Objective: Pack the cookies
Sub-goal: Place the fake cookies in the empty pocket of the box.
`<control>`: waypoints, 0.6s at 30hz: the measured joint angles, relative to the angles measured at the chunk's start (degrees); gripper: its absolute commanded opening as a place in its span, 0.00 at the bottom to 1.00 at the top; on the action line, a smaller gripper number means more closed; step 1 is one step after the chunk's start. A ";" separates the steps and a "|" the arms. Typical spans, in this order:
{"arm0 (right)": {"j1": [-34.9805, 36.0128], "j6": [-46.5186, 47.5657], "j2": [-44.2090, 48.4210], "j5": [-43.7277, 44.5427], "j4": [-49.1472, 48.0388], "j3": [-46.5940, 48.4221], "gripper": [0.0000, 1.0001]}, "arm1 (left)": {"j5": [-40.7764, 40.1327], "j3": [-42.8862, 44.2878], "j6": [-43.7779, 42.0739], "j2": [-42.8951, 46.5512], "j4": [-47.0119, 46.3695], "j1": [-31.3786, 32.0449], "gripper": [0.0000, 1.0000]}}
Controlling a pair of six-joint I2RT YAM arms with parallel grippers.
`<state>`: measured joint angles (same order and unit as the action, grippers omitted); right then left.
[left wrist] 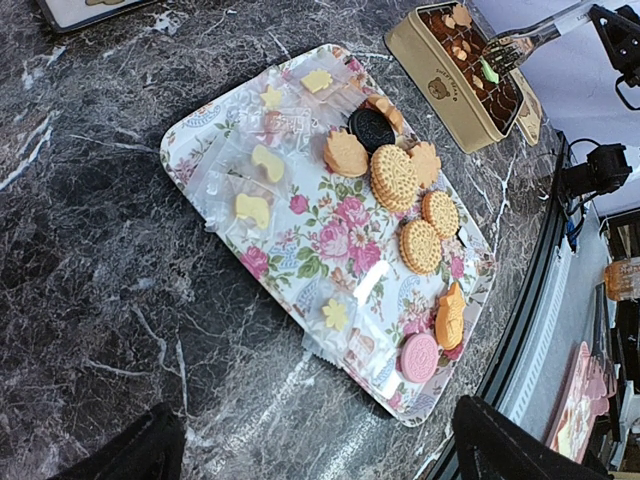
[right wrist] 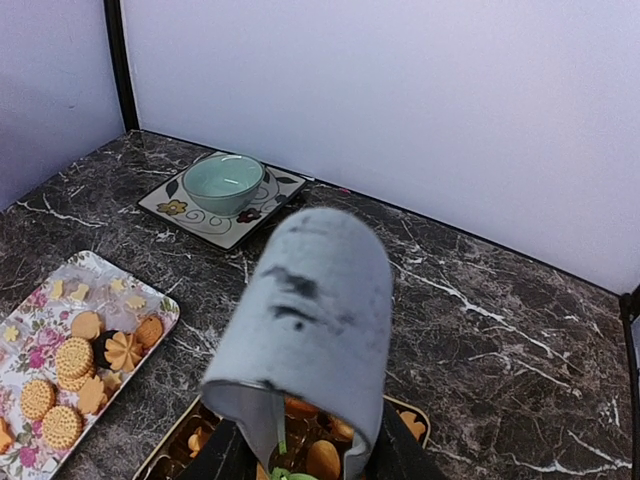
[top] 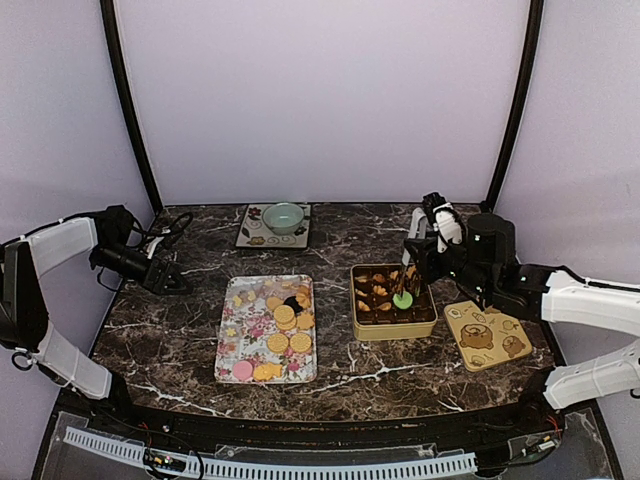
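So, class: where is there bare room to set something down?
Bare marble lies left of the floral tray, between tray and tin, and right of the bowl. Crowded: the cookies on the tray's right half, and the tin under the right gripper's grey tool.

A tray [top: 225, 350] sits mid-worktop [top: 180, 330] with cookies [top: 285, 315] on it. A tin [top: 392, 328] just right of the tray holds more, and a lid [top: 488, 335] lies by the right edge. At the back edge, a bowl [top: 283, 216] rests on a plate [top: 250, 238].
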<state>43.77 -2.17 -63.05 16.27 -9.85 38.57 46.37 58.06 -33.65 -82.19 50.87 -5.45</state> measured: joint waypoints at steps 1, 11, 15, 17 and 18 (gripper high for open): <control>-0.09 -0.04 -0.02 -0.20 -0.07 -0.02 0.36 | 0.00 0.00 0.00 0.00 -0.02 0.00 0.96; -0.46 -2.45 0.85 -4.81 -0.81 -0.68 0.34 | 0.00 0.00 0.00 -0.02 -0.02 0.00 0.96; -0.72 -3.34 3.19 -5.57 -0.79 -0.94 0.32 | 0.00 0.00 0.00 -0.02 0.00 0.00 0.96; -0.72 -3.78 4.24 -5.86 -0.83 -0.94 0.32 | 0.02 0.00 0.00 -0.02 0.00 0.00 0.96; -0.72 -4.02 4.68 -6.08 -0.83 -0.94 0.32 | 0.02 0.00 0.00 -0.02 0.00 0.00 0.96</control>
<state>43.05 -6.20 -58.37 10.20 -10.68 37.63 46.39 58.06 -33.65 -82.21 50.87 -5.45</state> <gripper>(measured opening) 0.327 0.963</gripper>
